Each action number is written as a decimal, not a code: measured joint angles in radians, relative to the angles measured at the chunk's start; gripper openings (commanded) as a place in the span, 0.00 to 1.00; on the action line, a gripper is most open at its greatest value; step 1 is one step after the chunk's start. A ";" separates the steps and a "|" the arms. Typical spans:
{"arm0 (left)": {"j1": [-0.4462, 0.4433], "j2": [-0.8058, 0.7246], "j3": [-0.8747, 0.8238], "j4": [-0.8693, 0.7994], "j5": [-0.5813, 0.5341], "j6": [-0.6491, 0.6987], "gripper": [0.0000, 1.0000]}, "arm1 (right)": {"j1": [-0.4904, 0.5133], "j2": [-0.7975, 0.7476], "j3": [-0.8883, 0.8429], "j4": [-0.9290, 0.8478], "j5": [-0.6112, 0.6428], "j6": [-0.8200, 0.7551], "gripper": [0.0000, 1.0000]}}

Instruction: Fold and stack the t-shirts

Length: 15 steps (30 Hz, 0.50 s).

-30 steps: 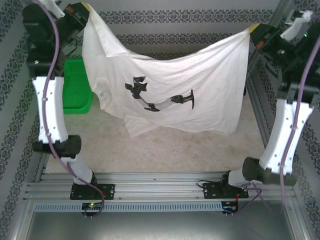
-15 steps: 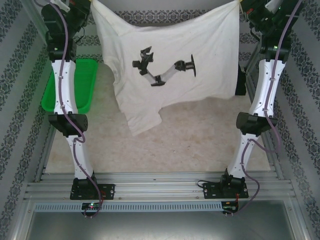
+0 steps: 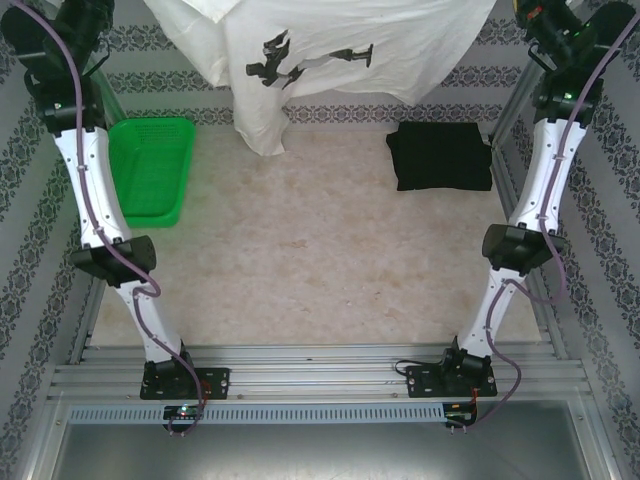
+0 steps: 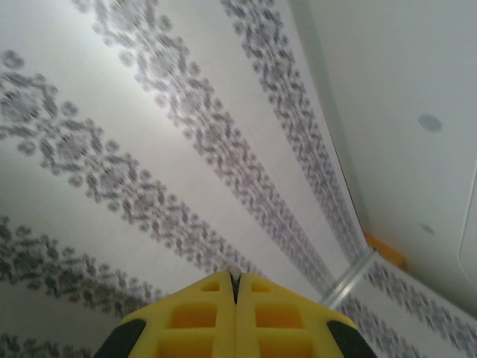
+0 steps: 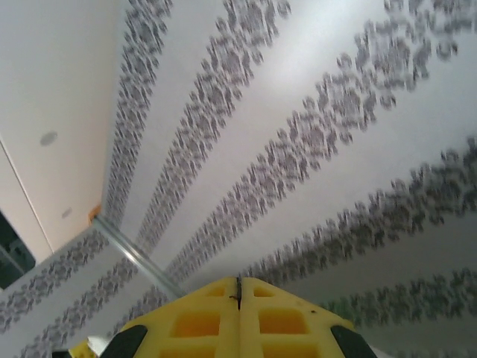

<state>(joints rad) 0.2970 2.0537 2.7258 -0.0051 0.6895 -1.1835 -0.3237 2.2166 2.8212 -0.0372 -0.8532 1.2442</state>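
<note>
- The left end effector (image 4: 235, 277) was closed. Its two yellow fingers (image 4: 194, 313) were pressed flat together, with a thin pale sliver showing at the tip of the seam, and it pointed up at a grey-patterned striped wall (image 4: 149, 149).
- The right end effector (image 5: 238, 282) was closed in the same way, its yellow fingers (image 5: 283, 321) meeting along a dark line. It also faced the striped wall, and a scrap of white showed at the lower left beside it.
- A white cloth t-shirt with small black figure prints (image 3: 400, 50) hung spread in the air at the far end, between the raised ends of the two arms. Its upper edge ran off the top of the overhead view, so the pinch points themselves could not be seen there.
- The print faced the camera, left of centre on the white t-shirt, and one corner drooped lowest on the left half.
- The left arm (image 3: 90, 190) and the right arm (image 3: 545, 190) both stretched far and upward from their bases on the near aluminium rail (image 3: 320, 365).
- A plain black cloth t-shirt (image 3: 440, 155) lay folded into a rough square at the far right of the pale speckled surface (image 3: 300, 260), near the right arm and clear of the hanging white t-shirt.
- A green plastic mesh basket (image 3: 150, 160) sat at the far left, just beside the left arm and well apart from the black t-shirt.
</note>
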 measured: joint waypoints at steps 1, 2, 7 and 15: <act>-0.002 -0.040 -0.056 0.003 0.025 0.022 0.00 | 0.001 -0.028 -0.051 -0.032 -0.024 -0.042 0.00; -0.004 -0.108 -0.166 0.006 0.048 0.056 0.00 | 0.005 -0.075 -0.136 -0.082 -0.045 -0.097 0.00; -0.014 -0.549 -0.957 0.030 0.060 0.222 0.00 | 0.026 -0.378 -0.746 -0.277 -0.069 -0.401 0.00; -0.014 -1.057 -1.952 -0.105 -0.032 0.316 0.00 | 0.031 -0.754 -1.700 -0.430 -0.016 -0.655 0.00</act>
<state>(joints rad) 0.2825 0.9970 0.7734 -0.1097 0.6579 -0.8673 -0.2924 1.4628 1.1213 -0.4671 -0.8696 0.5896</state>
